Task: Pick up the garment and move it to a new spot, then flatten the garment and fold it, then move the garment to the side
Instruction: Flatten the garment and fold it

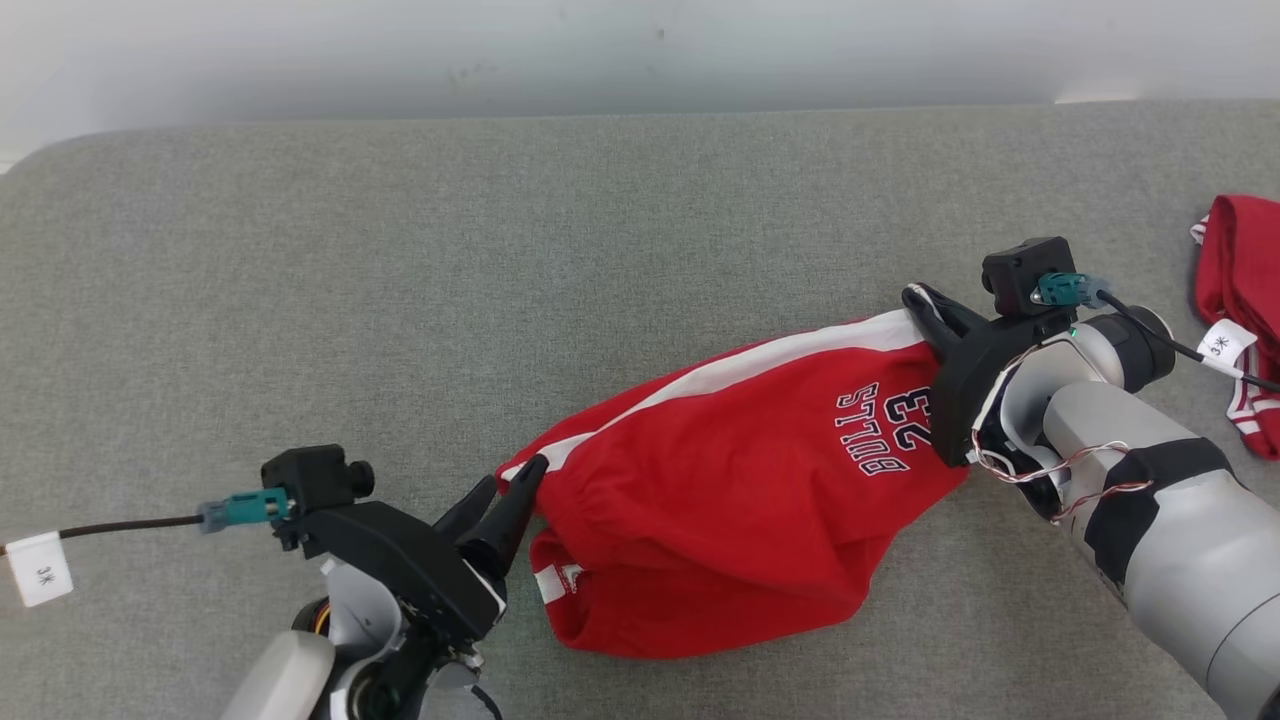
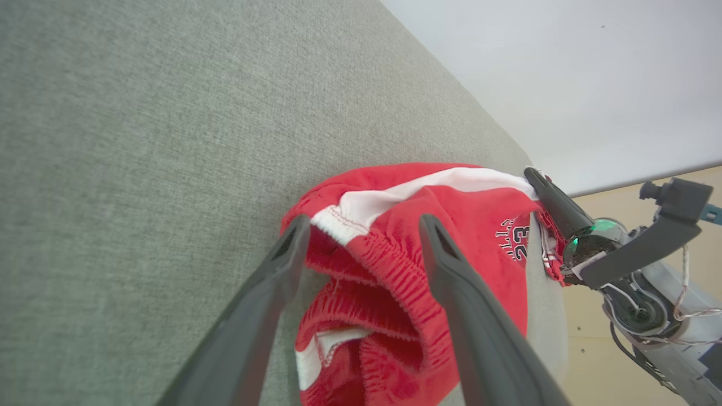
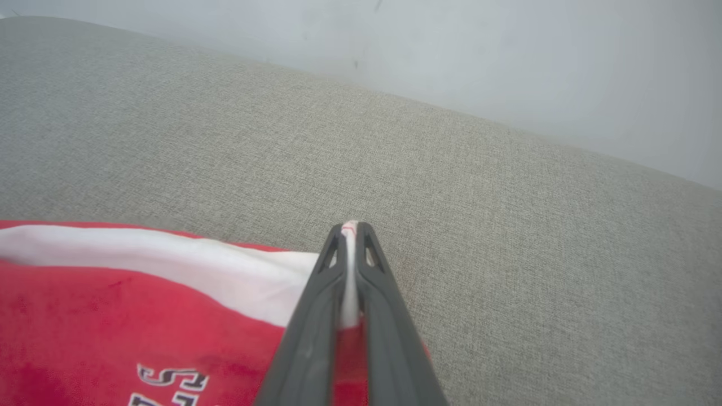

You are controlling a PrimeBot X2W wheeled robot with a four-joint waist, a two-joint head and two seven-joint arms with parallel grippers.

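L tool (image 1: 514, 472) wide at red shorts (image 1: 740, 480) (on grey cushion (image 1: 400, 250)), R tool (image 3: 351, 227) clamped on their corner

The garment (image 1: 740, 480) is red, with one white side stripe (image 1: 760, 362) and dark lettering (image 1: 885, 425) edged in white. The surface (image 1: 500, 250) beneath is grey, a finely flecked weave. The second cloth (image 1: 1245, 260) is red with white trim. Fingers of left gripper (image 1: 514, 472) and right gripper (image 1: 918, 298): black. The forearm (image 1: 1180, 540) is silver-grey, the cable plugs (image 1: 250, 507) teal, the tags (image 1: 40, 568) white, the wall (image 1: 600, 50) off-white.

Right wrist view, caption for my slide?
Right tool clamps the red shorts at their white stripe, over a grey cushion.
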